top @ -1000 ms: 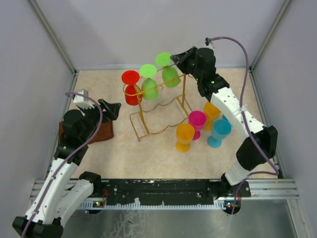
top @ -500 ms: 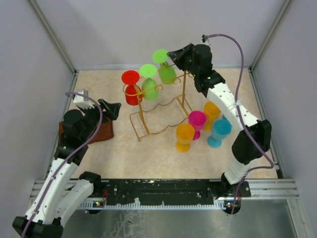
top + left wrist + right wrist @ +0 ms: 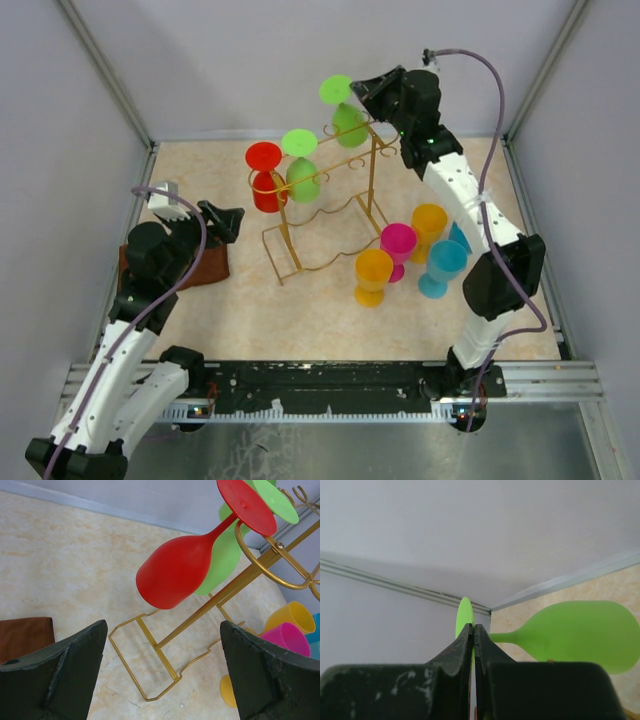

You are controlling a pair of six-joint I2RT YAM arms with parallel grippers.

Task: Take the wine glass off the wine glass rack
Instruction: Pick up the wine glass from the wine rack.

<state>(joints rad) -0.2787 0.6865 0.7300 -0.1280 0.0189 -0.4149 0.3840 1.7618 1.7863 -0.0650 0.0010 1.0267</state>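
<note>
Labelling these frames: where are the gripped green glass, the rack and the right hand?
gripped green glass [image 3: 580, 635], right wrist view, bowl.
rack [image 3: 250, 572], left wrist view, slanted bar.
right hand [image 3: 473, 630], right wrist view, between its fingertips.

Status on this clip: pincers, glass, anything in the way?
Right pincer shut on green glass by its foot; left pincer open, idle. Glass sits above the rack rails, apparently free. Red glass and another green one hang there; nothing seen blocking.
</note>
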